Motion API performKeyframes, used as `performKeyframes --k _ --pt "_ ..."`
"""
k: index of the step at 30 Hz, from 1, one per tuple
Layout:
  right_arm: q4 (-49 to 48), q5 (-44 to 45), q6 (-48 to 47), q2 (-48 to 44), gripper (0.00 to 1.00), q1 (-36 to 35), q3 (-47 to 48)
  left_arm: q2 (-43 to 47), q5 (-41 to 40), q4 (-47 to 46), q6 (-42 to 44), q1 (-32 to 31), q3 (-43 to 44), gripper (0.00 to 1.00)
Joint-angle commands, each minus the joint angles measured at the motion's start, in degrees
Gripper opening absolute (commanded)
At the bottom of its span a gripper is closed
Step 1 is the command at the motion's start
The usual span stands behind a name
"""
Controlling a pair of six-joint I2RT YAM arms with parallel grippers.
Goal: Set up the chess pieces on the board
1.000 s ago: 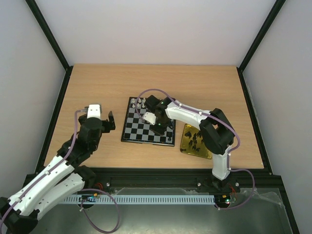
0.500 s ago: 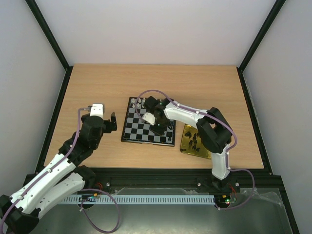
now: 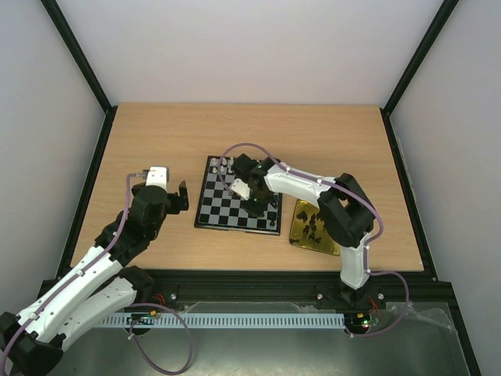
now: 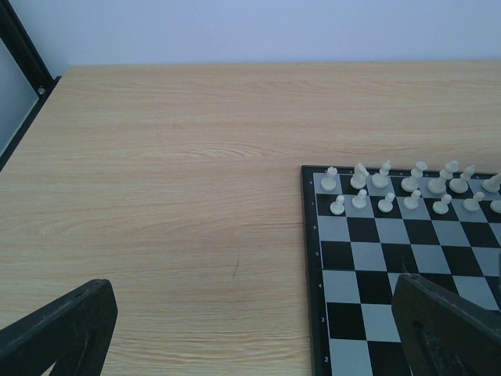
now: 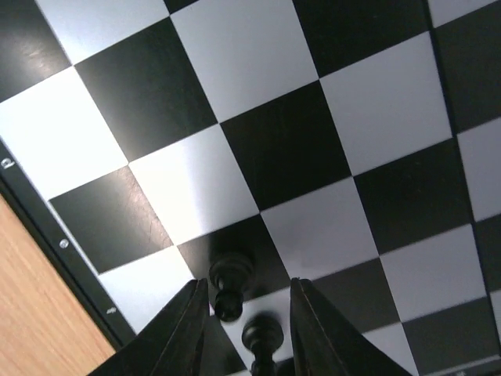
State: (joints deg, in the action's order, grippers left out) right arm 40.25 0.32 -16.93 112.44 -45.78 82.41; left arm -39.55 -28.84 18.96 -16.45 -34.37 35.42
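Chess pieces (image 3: 223,165) on board (image 3: 215,208), far edge; tray (image 3: 300,236) at right.

— What of the board (image 4: 368,258) escapes you?
— From my left wrist it runs off the right and bottom edges. My left jaws show only as two dark stubs in the lower corners.
— And from above?
— My right arm (image 3: 301,182) hides the board's right side. The pieces on the gold tray (image 3: 297,233) are too small to name (dark specks, no more).
— The right wrist?
— Two black pieces (image 5: 231,278) stand between my right jaws, and the bottom edge cuts off the lower one.
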Motion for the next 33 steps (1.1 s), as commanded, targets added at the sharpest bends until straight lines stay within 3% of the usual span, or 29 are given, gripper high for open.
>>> performKeyframes --k 1,7,14,24,33 --pt "1.84 1.15 1.33 -5.18 0.31 0.01 -1.93 -0.49 0.89 -0.15 0.8 0.42 1.24 0.99" --pt "0.26 -0.36 2.21 -10.3 0.34 4.2 -6.16 -1.76 2.43 0.02 1.01 0.64 1.71 0.99" --pt "0.23 -5.85 2.41 -19.7 0.35 15.56 -12.7 -2.23 3.58 -0.07 1.13 0.99 1.74 0.99" --pt "2.71 -3.74 0.4 -27.06 0.3 32.99 -23.39 -2.97 5.36 -0.11 1.37 1.2 1.88 0.99" --pt "5.14 -3.61 -2.23 -28.45 0.28 36.29 -27.6 -3.0 5.47 0.02 1.29 1.15 1.88 0.99"
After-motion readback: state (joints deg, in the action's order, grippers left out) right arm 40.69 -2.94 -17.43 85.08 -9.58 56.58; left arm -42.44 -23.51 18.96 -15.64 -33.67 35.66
